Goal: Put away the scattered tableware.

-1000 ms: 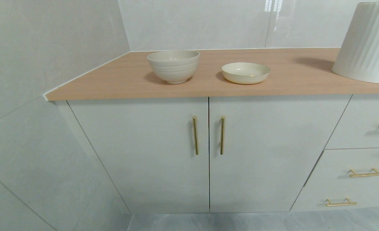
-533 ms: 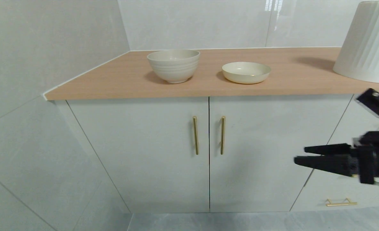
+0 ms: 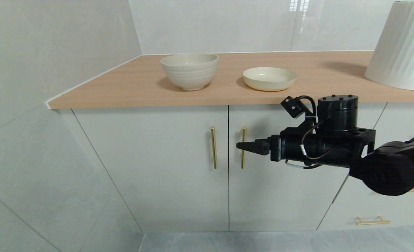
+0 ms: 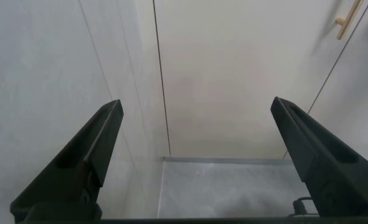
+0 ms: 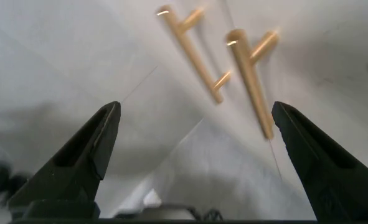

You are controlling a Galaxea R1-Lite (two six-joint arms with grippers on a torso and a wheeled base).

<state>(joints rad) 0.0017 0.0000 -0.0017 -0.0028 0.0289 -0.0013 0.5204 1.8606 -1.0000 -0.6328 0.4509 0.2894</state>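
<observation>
While one hand (image 3: 241, 146) hovers, one bowl (image 3: 189, 71), one dish (image 3: 269, 78) sit.

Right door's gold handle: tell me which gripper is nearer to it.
Right. The right gripper has its tips right at the handle, about mid-height. The left gripper faces cabinet panels down near the floor, farther off.

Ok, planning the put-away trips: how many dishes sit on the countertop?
2: a deep ribbed bowl near the countertop's left end; a shallow dish to its right, apart. The white fluted container could hide more.
</observation>
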